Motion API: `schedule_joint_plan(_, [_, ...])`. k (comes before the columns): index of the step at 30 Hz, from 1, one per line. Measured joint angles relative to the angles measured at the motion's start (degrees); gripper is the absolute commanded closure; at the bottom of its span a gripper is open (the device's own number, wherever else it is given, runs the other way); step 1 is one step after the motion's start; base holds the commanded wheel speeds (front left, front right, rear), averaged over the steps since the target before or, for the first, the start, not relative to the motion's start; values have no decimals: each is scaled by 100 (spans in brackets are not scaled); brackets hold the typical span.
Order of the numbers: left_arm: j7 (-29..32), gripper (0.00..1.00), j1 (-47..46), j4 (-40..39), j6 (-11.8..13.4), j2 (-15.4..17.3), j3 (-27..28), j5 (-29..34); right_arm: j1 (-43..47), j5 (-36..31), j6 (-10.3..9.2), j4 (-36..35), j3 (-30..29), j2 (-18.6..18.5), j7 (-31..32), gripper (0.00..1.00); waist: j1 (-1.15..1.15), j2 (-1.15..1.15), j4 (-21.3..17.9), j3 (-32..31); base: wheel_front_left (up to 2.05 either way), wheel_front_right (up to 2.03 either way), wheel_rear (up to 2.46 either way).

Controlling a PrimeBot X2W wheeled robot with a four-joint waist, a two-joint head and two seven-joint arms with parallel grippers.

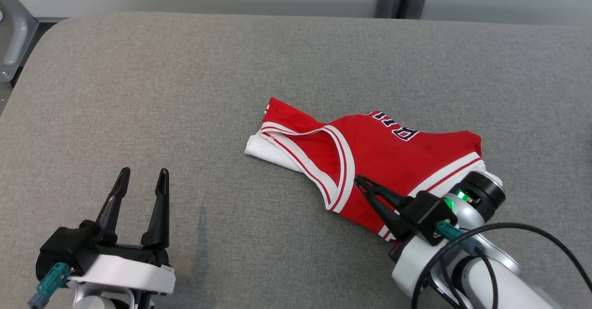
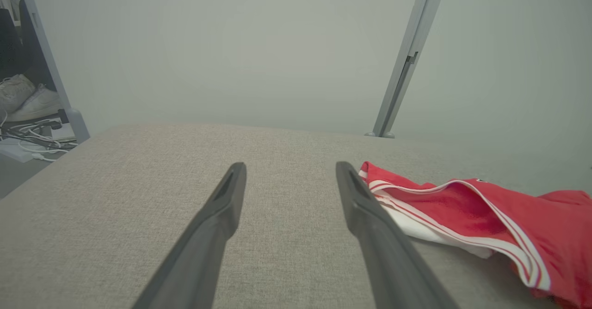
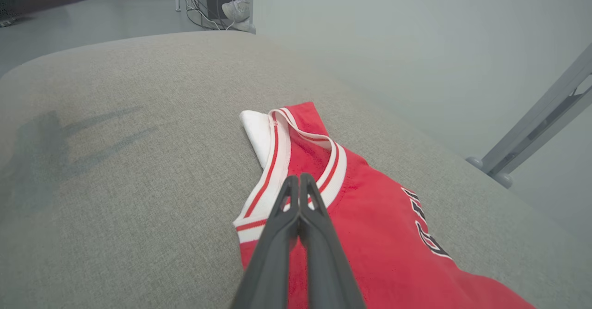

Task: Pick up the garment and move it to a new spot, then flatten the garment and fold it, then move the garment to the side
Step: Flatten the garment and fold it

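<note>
Garment [image 1: 384,161], unheld, under closed right end effector [image 1: 360,181]

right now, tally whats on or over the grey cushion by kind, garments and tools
red jersey: 1
tools: 2 (left tool open, right tool shut on nothing, above the jersey)
total: 3

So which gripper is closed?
The right gripper, shut empty over the red jersey; the left gripper stands open, apart from it.
</note>
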Motion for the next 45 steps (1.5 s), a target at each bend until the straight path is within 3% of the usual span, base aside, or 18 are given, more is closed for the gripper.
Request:
schedule_joint_plan(6, [-11, 0, -76, 5, -29, -20, -18, 24, -161, 91, 0, -144, 316, -8, 153, 100, 0, 0, -22, -53, 0, 0, 0])
schedule_joint_plan(18, [-33, 0, -60, 18, -26, -18, 10, 44, 27, 254, 0, -225, -220, 249, -186, 100, 0, 0, -69, -225, 0, 0, 0])
schedule_joint_plan(19, [-34, 0, -47, 14, -18, -13, 11, 48, 59, 254, 0, -264, -353, 316, -301, 85, 0, 0, -78, -248, 0, 0, 0])
schedule_joint_plan(21, [-34, 0, -24, 14, 1, -7, 10, 55, 100, 247, 0, -330, -639, 450, -452, 0, 0, 0, -95, -304, 0, 0, 0])
schedule_joint_plan(30, [78, 0, 175, -85, 82, 77, -33, 70, 632, 112, -1, -624, -2151, 1098, -886, 0, 0, 0, -250, -666, 0, 0, 0])
schedule_joint_plan(35, [160, 0, 292, -187, 111, 146, -69, 87, 1062, 26, -1, -789, -2754, 1211, -848, 0, 0, 0, -338, -846, 0, 0, 0])
schedule_joint_plan(45, [260, 0, 532, -297, 180, 188, -104, 71, 1996, 224, -1, -1009, -3297, 1316, -550, 0, 0, 0, -431, -1141, 0, 0, 0])
